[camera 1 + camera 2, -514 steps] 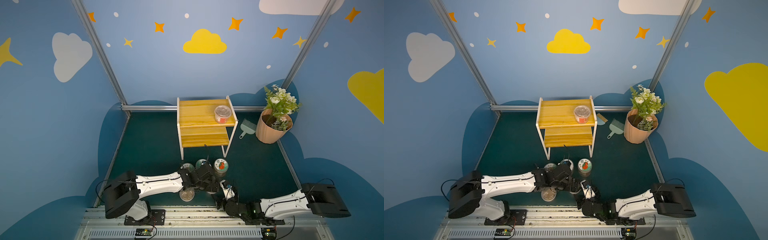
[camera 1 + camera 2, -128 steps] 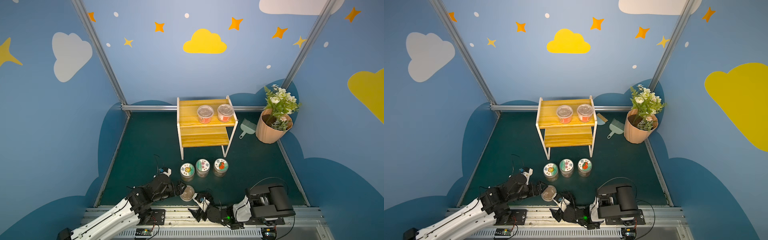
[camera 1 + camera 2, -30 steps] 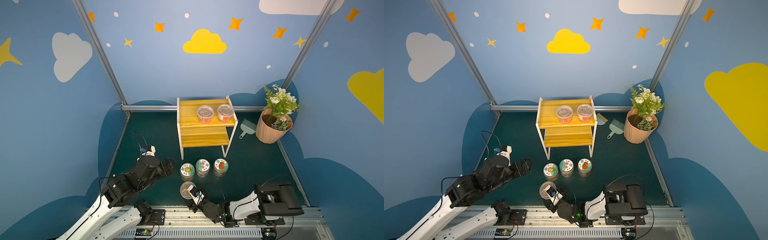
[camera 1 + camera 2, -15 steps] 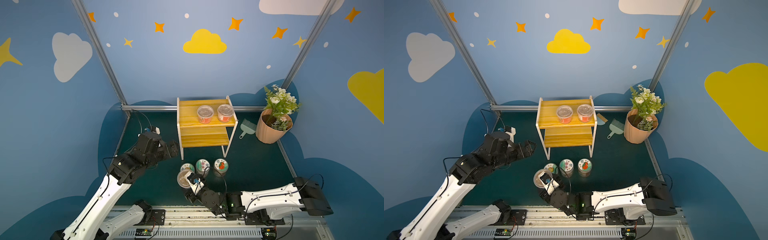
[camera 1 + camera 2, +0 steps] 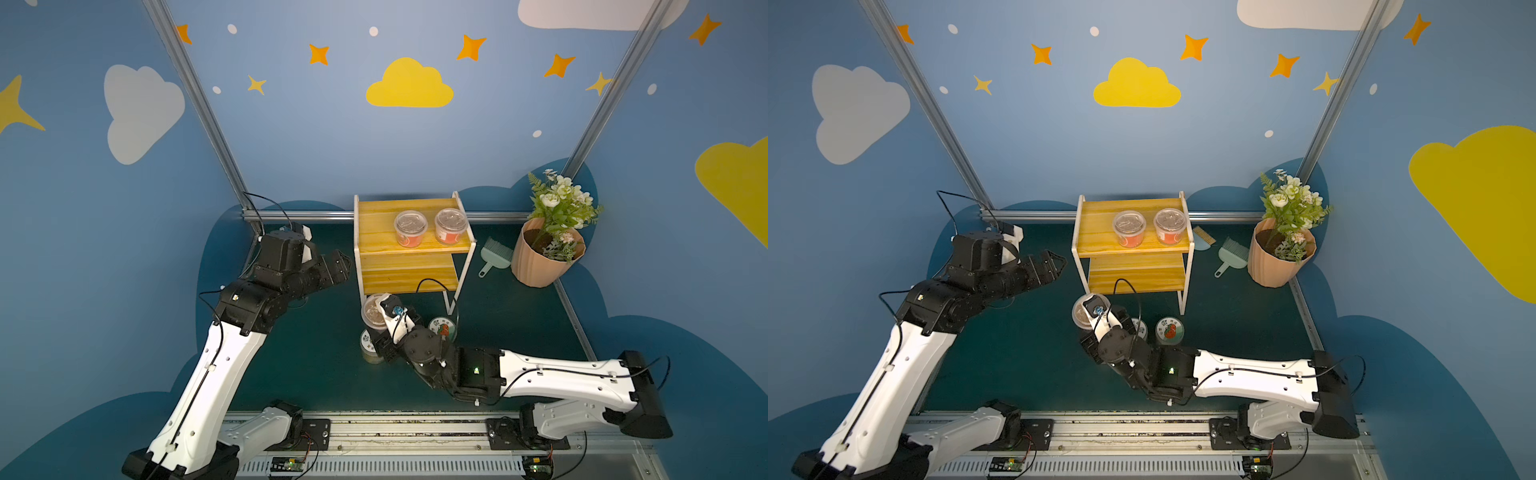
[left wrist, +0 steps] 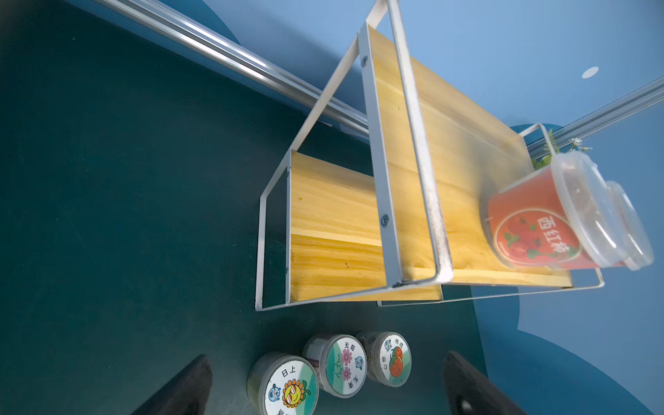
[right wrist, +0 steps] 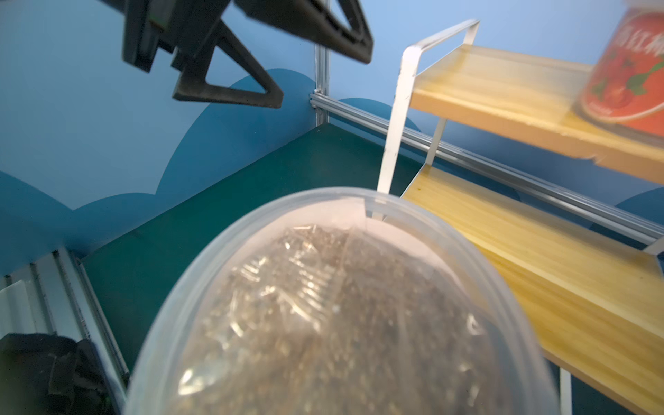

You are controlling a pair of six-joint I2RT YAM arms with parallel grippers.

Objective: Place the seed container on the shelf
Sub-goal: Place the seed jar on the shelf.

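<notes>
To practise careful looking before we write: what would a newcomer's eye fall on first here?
The yellow shelf at the back stands out, with two red-labelled tubs on its top tier. Just in front of it, the right gripper holds up a clear-lidded seed container, while the open left gripper hovers beside the shelf.

Clear-lidded seed container (image 5: 371, 312), brown fill inside, aloft just before a front leg of the shelf (image 5: 390, 253): two yellow plank tiers, white frame.

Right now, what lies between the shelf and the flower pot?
A mint-green dustpan, visible in both top views; a small brush beside the shelf shows in a top view.
</notes>
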